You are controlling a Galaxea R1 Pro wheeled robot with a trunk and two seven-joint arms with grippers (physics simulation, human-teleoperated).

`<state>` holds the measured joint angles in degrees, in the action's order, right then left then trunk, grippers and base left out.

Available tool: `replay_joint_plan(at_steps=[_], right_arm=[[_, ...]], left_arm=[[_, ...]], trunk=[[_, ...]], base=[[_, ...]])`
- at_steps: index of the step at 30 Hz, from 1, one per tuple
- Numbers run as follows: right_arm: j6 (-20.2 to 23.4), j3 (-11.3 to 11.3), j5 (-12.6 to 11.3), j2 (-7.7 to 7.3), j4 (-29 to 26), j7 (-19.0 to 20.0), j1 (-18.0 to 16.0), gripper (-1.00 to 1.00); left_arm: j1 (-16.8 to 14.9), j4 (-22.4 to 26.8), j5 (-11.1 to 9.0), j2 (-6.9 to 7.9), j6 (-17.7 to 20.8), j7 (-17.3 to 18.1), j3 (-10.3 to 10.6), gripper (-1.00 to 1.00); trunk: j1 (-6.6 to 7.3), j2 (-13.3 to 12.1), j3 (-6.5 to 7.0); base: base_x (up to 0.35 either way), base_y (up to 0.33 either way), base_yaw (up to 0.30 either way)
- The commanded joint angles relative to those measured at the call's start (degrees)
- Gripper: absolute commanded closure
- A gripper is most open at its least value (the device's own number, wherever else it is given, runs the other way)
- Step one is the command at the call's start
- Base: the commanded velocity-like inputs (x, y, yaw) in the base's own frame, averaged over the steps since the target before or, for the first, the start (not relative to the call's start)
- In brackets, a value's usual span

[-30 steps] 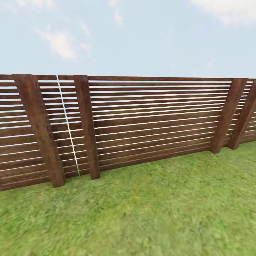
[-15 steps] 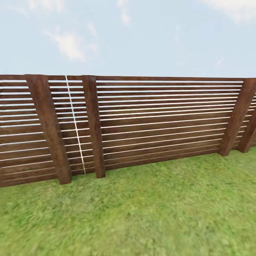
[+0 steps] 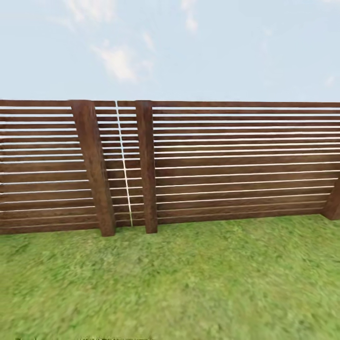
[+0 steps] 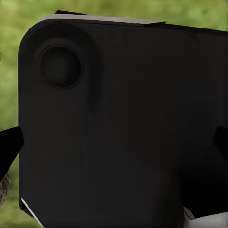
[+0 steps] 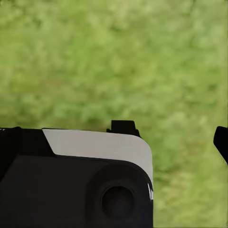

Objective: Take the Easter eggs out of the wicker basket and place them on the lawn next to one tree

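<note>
The lawn [image 3: 189, 288] spreads as flat green grass across the lower part of the head view. The three Easter eggs, the wicker basket and the tree are out of view. In the left wrist view my left gripper [image 4: 114, 142] is open, its dark fingertips [image 4: 9, 147] far apart at the picture's two sides, with a black part of the robot's body close behind them. In the right wrist view my right gripper [image 5: 114, 140] hangs over grass, one fingertip [image 5: 221, 141] at the far side, so it reads as open. Nothing is held.
A brown wooden slat fence [image 3: 236, 165] with thick posts [image 3: 94, 170] runs across the head view at the far edge of the grass, under a pale blue sky. A black and white robot body panel [image 5: 95, 156] sits close under the right wrist camera.
The whole head picture has slid to the right, so the camera has turned left along the fence. The fence now looks more level. Nothing in the scene itself has moved.
</note>
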<state>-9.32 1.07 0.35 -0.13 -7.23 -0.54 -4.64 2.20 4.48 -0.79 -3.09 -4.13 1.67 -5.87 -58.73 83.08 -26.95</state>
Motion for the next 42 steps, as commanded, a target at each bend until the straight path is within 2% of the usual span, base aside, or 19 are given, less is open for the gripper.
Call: replay_joint_plan(at_steps=[1, 14, 34, 39, 42], right_arm=[[0.00, 0.02, 0.00, 0.01, 0.01, -0.01, -0.01, -1.00], [0.00, 0.01, 0.00, 0.01, 0.03, -0.08, -0.01, -1.00], [0.00, 0.08, 0.09, 0.04, 0.03, -0.11, -0.02, -1.00], [0.00, 0.08, 3.35, 0.08, 0.03, -0.21, -0.02, -1.00], [0.00, 0.05, 4.34, 0.11, 0.03, -0.24, -0.02, -1.00]], left_arm=[[-0.02, 0.00, 0.00, 0.00, 0.00, 0.00, -0.01, -1.00], [-0.01, 0.00, 0.06, -0.10, -0.09, 0.08, 0.11, -1.00], [0.00, 0.00, 0.09, -0.08, -0.09, 0.12, 0.07, -1.00], [0.00, 0.00, 0.09, -0.01, -0.09, 0.39, 0.07, -1.00], [-0.01, 0.00, 0.09, 0.02, -0.09, 0.42, 0.12, -1.00]], trunk=[[0.00, 0.00, 0.00], [0.00, 0.00, 0.00], [0.00, 0.00, -0.25], [0.00, 0.00, -0.41], [0.00, 0.00, -0.51]], base=[[0.000, 0.000, 0.291], [0.000, -0.022, 0.291], [-0.019, -0.284, 0.291], [-0.002, -0.182, 0.291], [0.008, -0.162, 0.291]])
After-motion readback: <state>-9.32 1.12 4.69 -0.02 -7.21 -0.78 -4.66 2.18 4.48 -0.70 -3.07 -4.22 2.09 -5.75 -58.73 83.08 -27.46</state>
